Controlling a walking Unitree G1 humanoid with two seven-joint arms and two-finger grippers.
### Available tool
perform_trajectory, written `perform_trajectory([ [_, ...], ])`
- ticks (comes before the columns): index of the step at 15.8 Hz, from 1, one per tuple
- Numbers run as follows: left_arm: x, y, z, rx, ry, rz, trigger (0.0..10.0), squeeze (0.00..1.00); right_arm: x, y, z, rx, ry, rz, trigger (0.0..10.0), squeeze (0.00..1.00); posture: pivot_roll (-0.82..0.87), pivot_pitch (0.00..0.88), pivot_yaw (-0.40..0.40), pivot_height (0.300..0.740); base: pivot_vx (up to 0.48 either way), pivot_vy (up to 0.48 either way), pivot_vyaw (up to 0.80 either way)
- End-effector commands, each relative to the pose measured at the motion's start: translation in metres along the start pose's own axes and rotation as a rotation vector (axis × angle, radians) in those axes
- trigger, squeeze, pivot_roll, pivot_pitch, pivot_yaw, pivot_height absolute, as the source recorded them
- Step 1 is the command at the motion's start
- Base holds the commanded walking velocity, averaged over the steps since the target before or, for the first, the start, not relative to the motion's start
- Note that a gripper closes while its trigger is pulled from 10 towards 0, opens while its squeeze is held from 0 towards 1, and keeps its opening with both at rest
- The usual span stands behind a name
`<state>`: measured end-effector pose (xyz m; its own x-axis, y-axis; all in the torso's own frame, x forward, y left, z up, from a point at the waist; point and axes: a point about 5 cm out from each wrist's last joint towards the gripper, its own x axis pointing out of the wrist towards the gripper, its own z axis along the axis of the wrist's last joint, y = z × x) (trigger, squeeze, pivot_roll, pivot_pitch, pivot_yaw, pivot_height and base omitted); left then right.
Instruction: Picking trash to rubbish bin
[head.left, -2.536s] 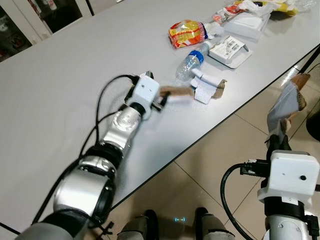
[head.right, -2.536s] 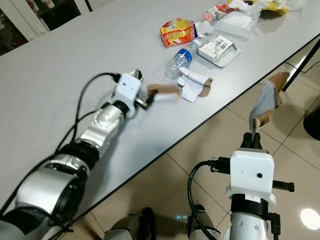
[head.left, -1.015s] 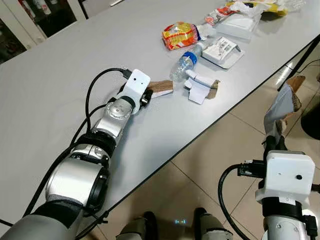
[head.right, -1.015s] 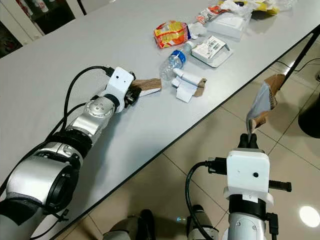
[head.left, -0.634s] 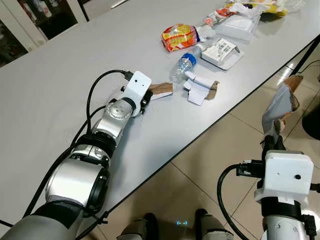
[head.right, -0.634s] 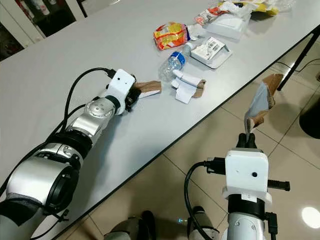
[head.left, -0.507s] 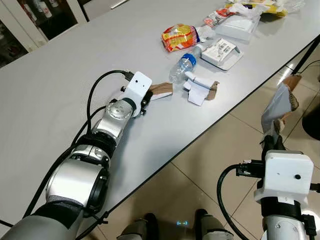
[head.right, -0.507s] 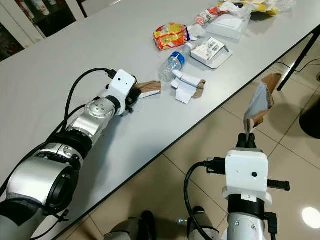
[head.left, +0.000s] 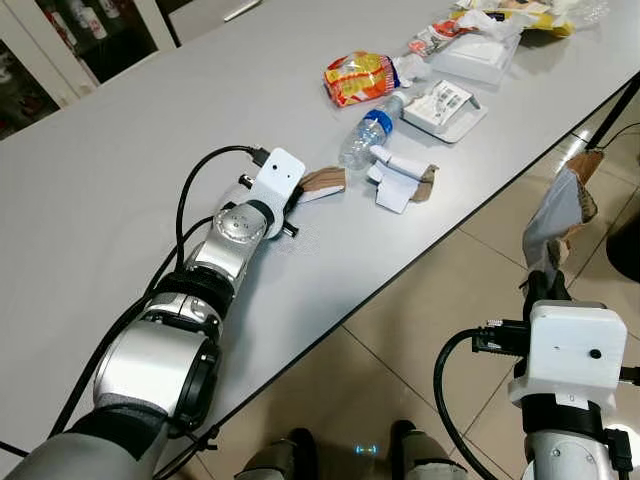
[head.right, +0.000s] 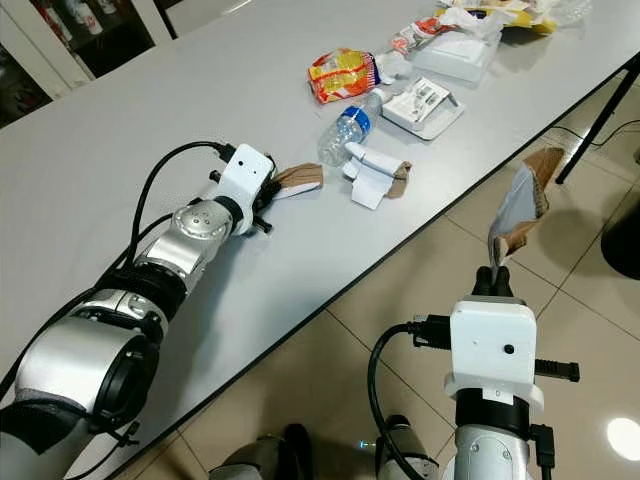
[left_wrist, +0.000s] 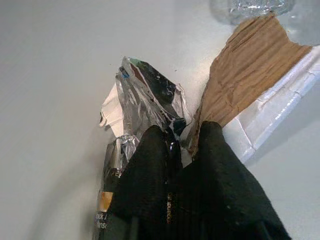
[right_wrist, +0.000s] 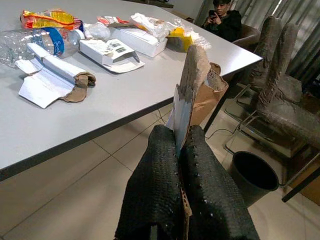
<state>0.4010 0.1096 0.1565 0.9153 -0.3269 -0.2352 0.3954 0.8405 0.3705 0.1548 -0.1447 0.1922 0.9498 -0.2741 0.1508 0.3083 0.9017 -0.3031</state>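
On the grey table (head.left: 120, 140), near its front edge, the left gripper (left_wrist: 182, 145) lies low with its 2 black fingers (left_wrist: 150, 165) pressed together on trash: a torn piece of brown cardboard (left_wrist: 250, 65) with a white underside, and a crumpled silver foil wrapper (left_wrist: 150, 100) caught beside it in the same pinch. From the head camera the cardboard (head.left: 322, 183) juts out of the gripper toward the other litter, resting on or just over the tabletop; which cannot be told.

Just beyond it lies a folded white carton with a brown torn end (head.left: 402, 181), and touching that a clear plastic bottle with a blue label and cap (head.left: 364, 138) on its side. Farther along the table sit a red and yellow snack bag (head.left: 354, 77), a flat white box with a printed label (head.left: 443, 103), a larger white box (head.left: 473, 57) and, at the far corner, a heap of crumpled plastic and yellow wrapping (head.left: 520, 12).

The right gripper (right_wrist: 182, 142) is held off the table's front edge, over the tiled floor (head.left: 420, 330), its 2 fingers clamped on an upright scrap of grey and brown cardboard (head.right: 520, 212). In its wrist view a black rubbish bin (right_wrist: 255, 175) stands on the floor past the table's corner, near grey chairs (right_wrist: 285, 75), and a person in dark clothes (right_wrist: 225, 22) sits behind the far corner.
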Motion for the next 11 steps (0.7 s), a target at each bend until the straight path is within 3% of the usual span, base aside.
perform_trajectory([
  [1, -0.011, -0.023, -0.059, -0.08, 0.203, -0.085, 0.0, 0.0, 0.0, 0.002, 0.002, 0.043, 0.007, -0.006, 10.0, 0.0, -0.14, 0.258, 0.129, 0.74, 0.0, 0.0, 0.0],
  [6, -0.012, -0.014, -0.054, -0.122, 0.119, -0.051, 0.0, 0.0, 0.011, 0.005, -0.001, 0.057, -0.015, 0.028, 10.0, 0.0, -0.08, 0.23, 0.1, 0.74, 0.0, 0.0, 0.0],
  [8, -0.011, -0.01, -0.04, -0.174, -0.008, -0.053, 0.0, 0.0, 0.021, 0.006, -0.001, 0.057, -0.036, 0.053, 10.0, 0.0, -0.03, 0.208, 0.075, 0.74, 0.0, 0.0, 0.0],
  [11, -0.013, -0.007, -0.033, -0.171, -0.089, -0.048, 0.0, 0.0, 0.037, 0.007, 0.0, 0.055, -0.074, 0.088, 10.0, 0.0, 0.02, 0.173, 0.041, 0.74, 0.0, 0.0, 0.0],
])
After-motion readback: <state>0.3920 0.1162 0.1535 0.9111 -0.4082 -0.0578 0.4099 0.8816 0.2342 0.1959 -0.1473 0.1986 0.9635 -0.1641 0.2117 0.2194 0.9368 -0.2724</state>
